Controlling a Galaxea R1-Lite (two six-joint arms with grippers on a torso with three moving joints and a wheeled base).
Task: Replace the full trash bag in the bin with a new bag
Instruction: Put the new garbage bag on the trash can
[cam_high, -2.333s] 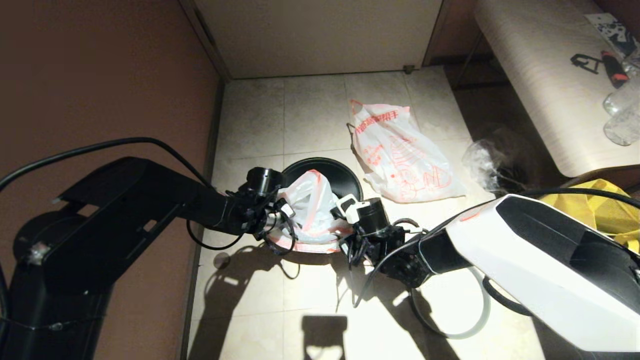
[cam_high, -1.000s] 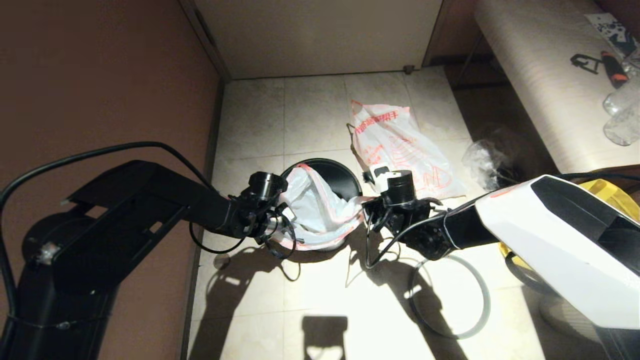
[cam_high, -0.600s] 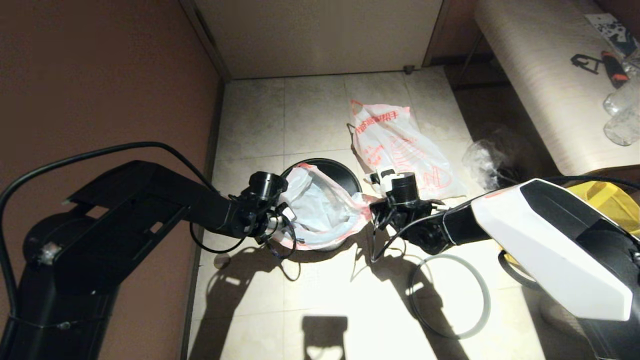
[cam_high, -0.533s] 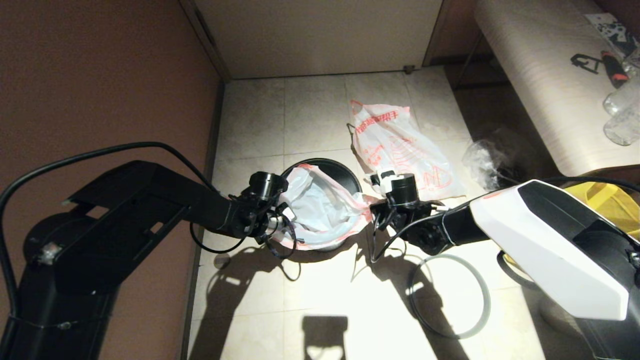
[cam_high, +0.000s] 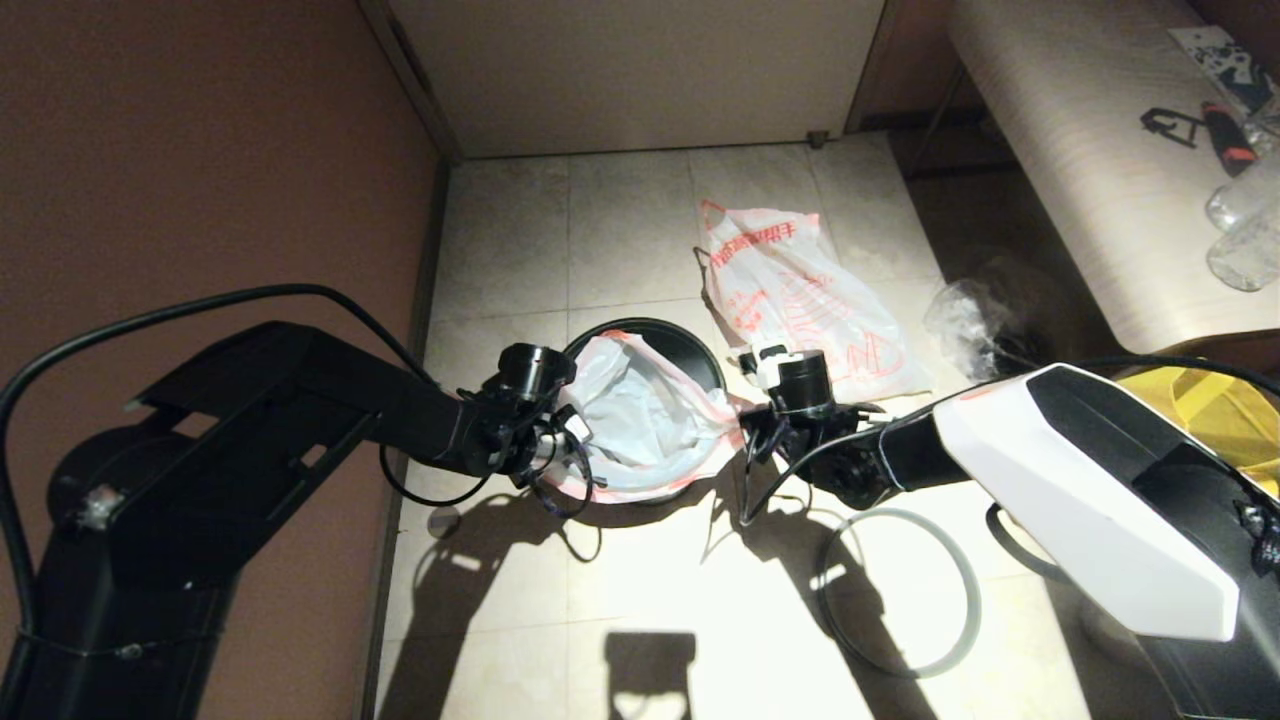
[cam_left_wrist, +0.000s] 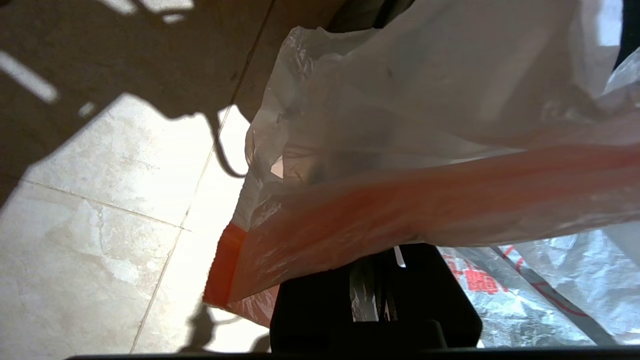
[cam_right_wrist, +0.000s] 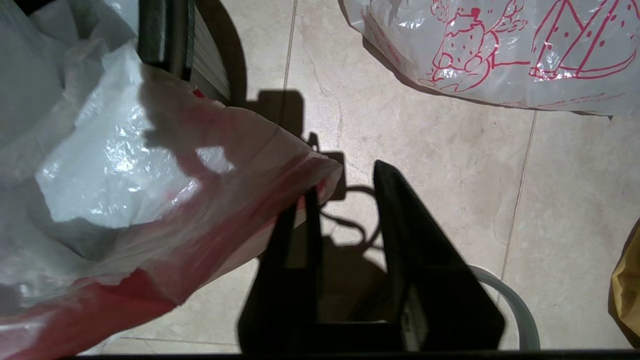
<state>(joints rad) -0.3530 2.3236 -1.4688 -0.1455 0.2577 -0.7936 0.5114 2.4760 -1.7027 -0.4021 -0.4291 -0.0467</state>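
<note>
Over the tiled floor (cam_high: 620, 230), my left claw (cam_left_wrist: 380, 280) pinches the new bag (cam_high: 640, 420); my right claw (cam_right_wrist: 345, 190), parted, merely hooks its hem, which could slip.

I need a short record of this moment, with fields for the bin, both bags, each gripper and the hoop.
bin: black, standing on the floor
new bag: spread over the bin's mouth, between both grippers
full trash bag: lying on the floor beyond the bin
left gripper: shut on the new bag's edge
right gripper: open, bag edge at one fingertip
grey hoop: flat on the floor
</note>
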